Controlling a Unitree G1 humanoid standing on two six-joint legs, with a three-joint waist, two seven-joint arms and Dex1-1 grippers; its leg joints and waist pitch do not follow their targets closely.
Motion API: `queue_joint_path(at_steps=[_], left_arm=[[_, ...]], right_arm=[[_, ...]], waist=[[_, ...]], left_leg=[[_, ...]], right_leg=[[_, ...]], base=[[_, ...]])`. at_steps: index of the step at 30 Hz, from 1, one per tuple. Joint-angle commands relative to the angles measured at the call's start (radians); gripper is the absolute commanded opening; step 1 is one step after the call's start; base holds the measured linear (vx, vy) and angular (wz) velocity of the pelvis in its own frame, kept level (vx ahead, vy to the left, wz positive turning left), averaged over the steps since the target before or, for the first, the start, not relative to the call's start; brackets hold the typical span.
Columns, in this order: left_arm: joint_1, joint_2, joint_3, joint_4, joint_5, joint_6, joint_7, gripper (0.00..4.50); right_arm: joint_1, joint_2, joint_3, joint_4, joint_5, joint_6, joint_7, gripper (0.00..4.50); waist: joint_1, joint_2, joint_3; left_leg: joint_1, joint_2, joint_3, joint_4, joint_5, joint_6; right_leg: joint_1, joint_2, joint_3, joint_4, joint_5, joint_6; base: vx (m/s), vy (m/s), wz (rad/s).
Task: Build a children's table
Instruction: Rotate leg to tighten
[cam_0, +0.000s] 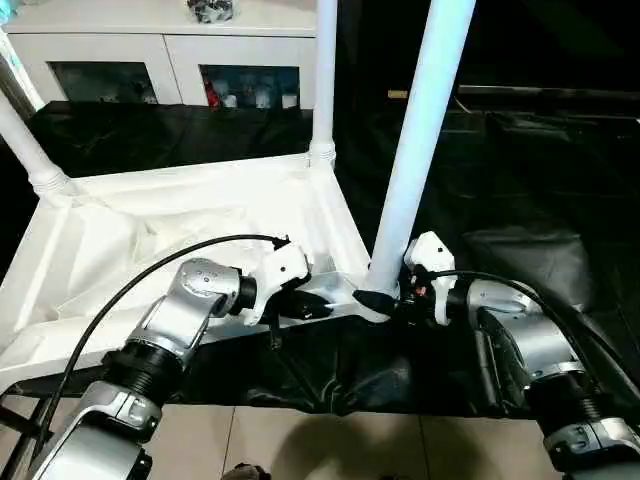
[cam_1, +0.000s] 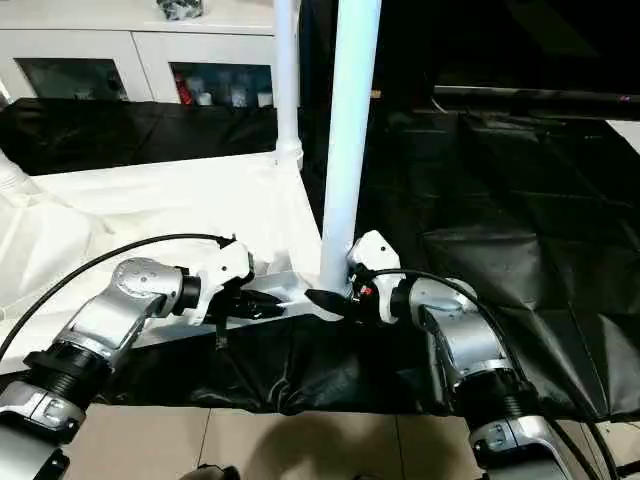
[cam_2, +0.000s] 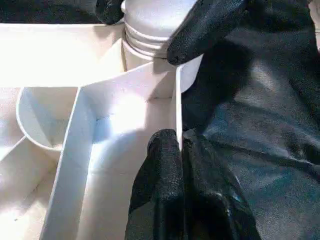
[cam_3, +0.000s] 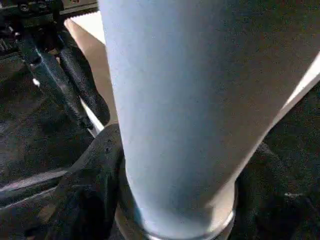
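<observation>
Partly hidden, right fingers (cam_0: 385, 297) clamped round near leg (cam_0: 415, 150); left fingers (cam_2: 172, 165) pinching tabletop (cam_0: 130, 230) rim

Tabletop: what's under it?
The upturned tabletop lies ribs-up on the black-covered work table, whose black cloth shows past its near edge. The surface directly beneath is covered. Three legs rise from its corners.

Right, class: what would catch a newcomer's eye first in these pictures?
The tall white leg standing in the near corner socket of the upturned white tabletop, on the black-covered work table. The right gripper clasps its base, and the left gripper pinches the tabletop's near rim. Two more legs stand at other corners.
</observation>
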Motion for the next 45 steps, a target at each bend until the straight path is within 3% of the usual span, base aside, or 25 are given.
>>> queue_joint_path(at_steps=[1, 9, 12, 14, 17, 22, 23, 25, 29, 36, 41, 45], left_arm=[[-0.020, -0.015, -0.012, -0.043, -0.015, -0.023, -0.009, 0.00], [-0.029, -0.044, 0.003, -0.018, 0.002, -0.022, 0.067, 0.00], [-0.052, -0.081, 0.013, 0.015, 0.020, -0.011, 0.144, 0.00], [-0.079, -0.124, 0.022, 0.053, 0.039, 0.007, 0.233, 0.00], [-0.110, -0.176, 0.032, 0.095, 0.057, 0.018, 0.342, 0.00], [-0.133, -0.234, 0.039, 0.117, 0.066, 0.037, 0.420, 0.00], [-0.133, -0.234, 0.039, 0.117, 0.066, 0.037, 0.420, 0.00], [-0.133, -0.248, 0.039, 0.119, 0.064, 0.031, 0.416, 0.00], [-0.118, -0.228, 0.029, 0.098, 0.052, 0.015, 0.369, 0.00], [-0.072, -0.162, 0.017, 0.031, 0.018, -0.020, 0.238, 0.00], [-0.053, -0.116, 0.006, 0.007, 0.011, -0.032, 0.165, 0.00], [-0.046, -0.084, 0.004, -0.005, 0.009, -0.034, 0.115, 0.00]], right_arm=[[0.008, 0.010, 0.034, -0.032, 0.006, 0.007, 0.035, 2.67], [0.014, 0.047, 0.021, -0.012, -0.018, 0.007, -0.064, 2.66], [-0.016, 0.110, -0.020, 0.074, -0.050, -0.006, -0.244, 2.66], [-0.049, 0.179, -0.075, 0.158, -0.056, 0.001, -0.426, 2.65], [-0.079, 0.234, -0.095, 0.222, -0.086, -0.011, -0.592, 2.65], [-0.112, 0.299, -0.123, 0.280, -0.098, -0.037, -0.733, 2.65], [-0.112, 0.299, -0.123, 0.280, -0.098, -0.037, -0.733, 2.65], [-0.128, 0.323, -0.141, 0.314, -0.077, -0.067, -0.725, 3.21], [-0.132, 0.312, -0.150, 0.315, -0.065, -0.083, -0.709, 3.68], [-0.119, 0.231, -0.134, 0.292, -0.086, -0.153, -0.609, 3.68], [-0.091, 0.156, -0.083, 0.234, -0.090, -0.163, -0.446, 3.68], [-0.065, 0.099, -0.040, 0.183, -0.080, -0.175, -0.302, 3.68]], waist=[[-0.002, -0.002, -0.072], [-0.002, -0.003, -0.073], [-0.011, -0.004, -0.071], [-0.019, -0.001, -0.068], [-0.026, -0.002, -0.069], [-0.027, -0.002, -0.072], [-0.026, -0.002, -0.072], [-0.026, -0.002, -0.075], [-0.023, 0.000, -0.075], [-0.020, 0.001, -0.077], [-0.020, 0.000, -0.077], [-0.015, -0.002, -0.074]], left_leg=[[0.035, 0.009, -0.005, -0.064, -0.387, 0.002], [0.033, 0.008, -0.005, -0.063, -0.372, 0.002], [0.033, 0.004, -0.006, -0.063, -0.394, -0.015], [0.040, 0.002, -0.009, -0.063, -0.433, -0.034], [0.039, -0.001, -0.012, -0.064, -0.446, -0.037], [0.037, -0.001, -0.011, -0.062, -0.435, -0.025], [0.035, -0.001, -0.011, -0.063, -0.430, -0.023], [0.032, -0.001, -0.010, -0.062, -0.414, -0.013], [0.030, 0.000, -0.009, -0.063, -0.390, -0.002], [0.030, 0.003, -0.005, -0.060, -0.360, 0.011], [0.027, 0.004, -0.005, -0.060, -0.349, 0.022], [0.033, 0.006, -0.002, -0.059, -0.370, 0.026]], right_leg=[[0.034, -0.017, 0.003, -0.064, -0.324, -0.191], [0.034, -0.017, 0.004, -0.062, -0.304, -0.192], [0.031, -0.019, 0.002, -0.068, -0.368, -0.176], [0.023, -0.019, 0.001, -0.077, -0.437, -0.157], [0.023, -0.018, -0.001, -0.082, -0.458, -0.139], [0.023, -0.017, -0.001, -0.082, -0.426, -0.138], [0.025, -0.016, -0.001, -0.081, -0.416, -0.139], [0.029, -0.016, -0.001, -0.076, -0.372, -0.148], [0.034, -0.016, 0.000, -0.072, -0.330, -0.164], [0.039, -0.016, 0.001, -0.063, -0.263, -0.194], [0.041, -0.016, 0.001, -0.062, -0.256, -0.198], [0.038, -0.015, 0.002, -0.067, -0.288, -0.194]], base=[[0.000, 0.000, 0.00], [0.000, 0.000, 0.00], [0.000, 0.000, 0.00], [0.000, 0.000, 0.00], [0.000, 0.000, 0.00], [0.000, 0.000, 0.00], [0.000, 0.000, 0.00], [0.000, 0.000, 0.00], [0.000, 0.000, 0.00], [0.000, 0.000, 0.00], [0.000, 0.000, 0.00], [0.000, 0.000, 0.00]])
